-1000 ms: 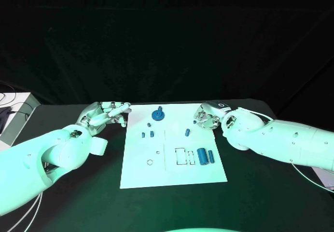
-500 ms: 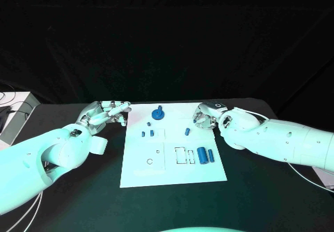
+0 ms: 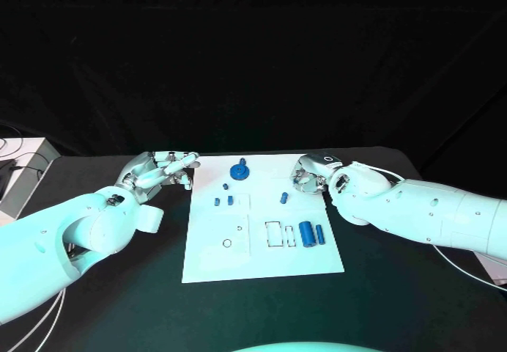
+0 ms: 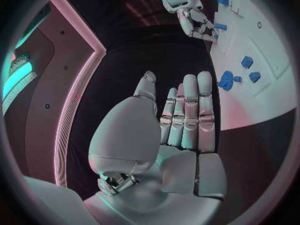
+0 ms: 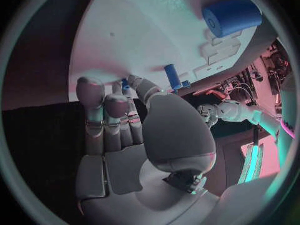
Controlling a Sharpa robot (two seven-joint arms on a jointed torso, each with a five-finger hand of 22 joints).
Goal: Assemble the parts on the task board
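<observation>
On the black table [image 3: 127,293], closing the right thumb and curled fingers around the small blue peg [image 3: 284,198] at the board's right edge, needing slow, straight pinching.

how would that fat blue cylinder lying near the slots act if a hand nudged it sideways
The fat blue cylinder lies on its round side on the flat task board, so it would probably roll rather than slide. It looks rigid and smooth, possibly slippery between fingers. The thinner cylinder beside it might get bumped.

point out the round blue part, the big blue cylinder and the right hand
round blue part [image 3: 241,174], head view, its disc top
big blue cylinder [image 3: 306,235], head view, mid-body
right hand [image 3: 311,178], head view, its middle
</observation>
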